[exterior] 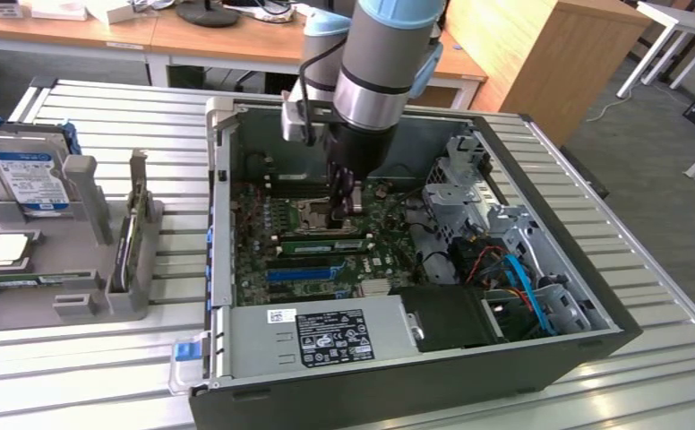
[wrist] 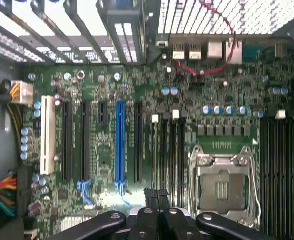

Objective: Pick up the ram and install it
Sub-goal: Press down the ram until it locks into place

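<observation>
The ram (exterior: 319, 243), a narrow green stick with dark chips, sits along a memory slot on the motherboard (exterior: 312, 260), just in front of the processor socket (exterior: 314, 213). My gripper (exterior: 350, 211) reaches down into the open computer case (exterior: 360, 394), a little above the stick's end on the exterior view's right. In the wrist view my gripper (wrist: 156, 193) is shut, its black fingertips (wrist: 149, 193) pressed together with nothing seen between them. They hang over the end of the dark memory slots (wrist: 169, 150), beside the processor socket (wrist: 222, 187). Seen edge-on from there, the ram cannot be made out.
A long blue slot (wrist: 119, 145) and black expansion slots lie beside the memory slots. The power supply (exterior: 323, 336), drive cage (exterior: 467, 193) and cables (exterior: 515, 278) crowd the case. On the exterior view's left a grey fixture (exterior: 72, 269) holds a hard drive (exterior: 31, 179), a square chip (exterior: 4, 251) and a thin green strip (exterior: 19, 280).
</observation>
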You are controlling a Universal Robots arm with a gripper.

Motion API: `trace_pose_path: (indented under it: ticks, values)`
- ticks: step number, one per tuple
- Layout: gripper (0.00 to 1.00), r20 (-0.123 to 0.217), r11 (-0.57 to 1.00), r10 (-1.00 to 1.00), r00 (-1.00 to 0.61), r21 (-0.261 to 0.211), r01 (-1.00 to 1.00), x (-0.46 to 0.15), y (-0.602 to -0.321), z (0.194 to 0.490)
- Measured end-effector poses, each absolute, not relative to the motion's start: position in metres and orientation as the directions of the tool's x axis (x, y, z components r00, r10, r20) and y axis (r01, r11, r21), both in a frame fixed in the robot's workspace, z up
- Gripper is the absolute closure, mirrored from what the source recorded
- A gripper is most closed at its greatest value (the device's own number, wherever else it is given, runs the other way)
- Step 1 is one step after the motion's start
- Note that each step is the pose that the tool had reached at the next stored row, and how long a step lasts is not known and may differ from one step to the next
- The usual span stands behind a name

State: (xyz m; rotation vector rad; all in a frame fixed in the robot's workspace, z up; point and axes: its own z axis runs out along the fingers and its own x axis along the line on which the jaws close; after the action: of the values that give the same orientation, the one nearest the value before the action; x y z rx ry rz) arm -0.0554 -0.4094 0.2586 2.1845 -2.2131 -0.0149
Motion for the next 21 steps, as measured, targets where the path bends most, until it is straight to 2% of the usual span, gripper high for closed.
trace_pose_path:
  ticks: [21]
  values:
    - [0.9, 0.016, 0.021, -1.0, -0.021, 0.03, -0.999, -0.0447, -0.4094, 0.2586]
